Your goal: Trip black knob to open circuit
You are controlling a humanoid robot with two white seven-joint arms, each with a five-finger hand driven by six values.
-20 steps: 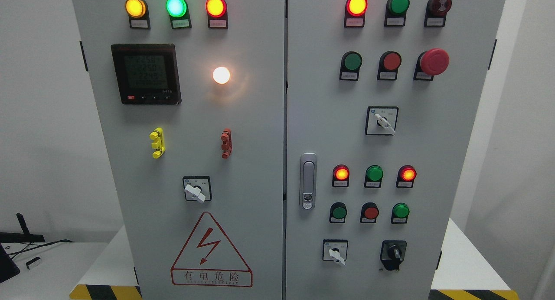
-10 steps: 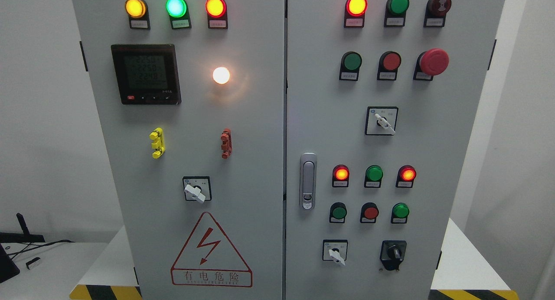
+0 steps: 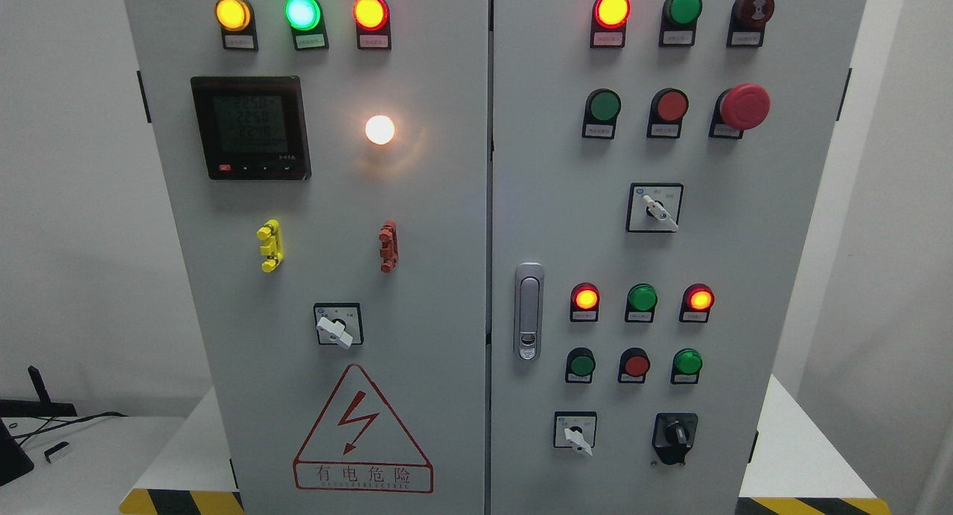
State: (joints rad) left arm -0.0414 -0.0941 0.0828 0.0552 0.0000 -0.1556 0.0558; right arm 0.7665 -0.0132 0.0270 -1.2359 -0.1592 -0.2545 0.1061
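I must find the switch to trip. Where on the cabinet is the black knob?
In the head view, the black knob sits at the lower right of the right door, right of a white-handled selector switch and below a green button.

A digital meter (image 3: 250,127) sits on the left door, a lit white lamp (image 3: 380,129) beside it. Lower down — a red-bordered warning triangle (image 3: 362,428). The right door carries a red mushroom button (image 3: 745,106) and a silver door latch (image 3: 528,310).
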